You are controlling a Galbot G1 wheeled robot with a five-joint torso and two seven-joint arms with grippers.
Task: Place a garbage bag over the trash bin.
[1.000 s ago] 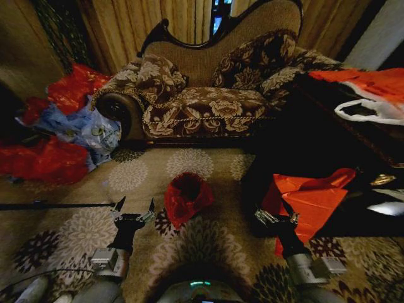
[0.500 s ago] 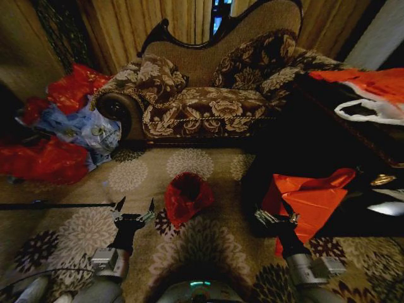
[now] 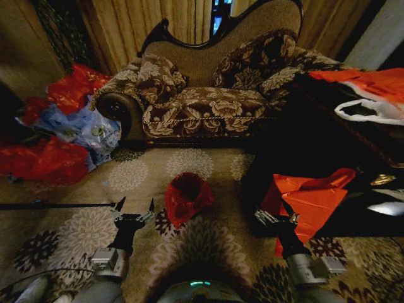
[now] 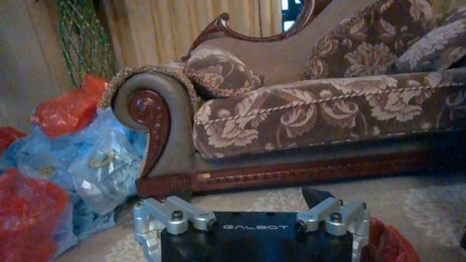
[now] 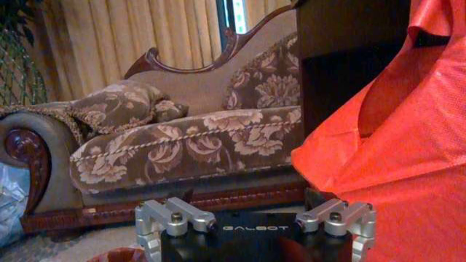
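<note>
Grippers sit lowest in the head view, and nothing has shifted since the earlier pictures: arms, bags and camera framing all match. The left gripper [image 3: 134, 207] hovers above the patterned carpet [image 3: 82, 233] with its two dark fingers [image 3: 118, 204] spread wide and nothing between them; the right gripper [image 3: 276, 218] hangs at the near edge of a stiff orange-red bag [image 3: 312, 199], and whether its fingers are apart or closed cannot be told from that view, though the right wrist view shows its metal finger mounts standing well apart. Between the two grippers and a little farther out, the garbage bag [image 3: 187, 197] rests on the carpet: thin, shiny, crinkled red plastic drawn over a small round form, with its mouth facing up and a dark hollow inside. The trash bin itself cannot be made out under the plastic. In the left wrist view a corner of that red plastic [image 4: 389, 245] shows just beside the gripper body. The orange-red bag has flat, creased sides with a woven look and leans against a dark cabinet [image 3: 297, 148]. To the left, well apart from the garbage bag, lies a heap of red and blue bags [image 3: 69, 136], loose and rumpled. Farther back stands a sofa [image 3: 208, 101] with a curved dark wooden frame, floral brocade upholstery and plump cushions, and behind it hang pleated tan curtains [image 3: 158, 19].
</note>
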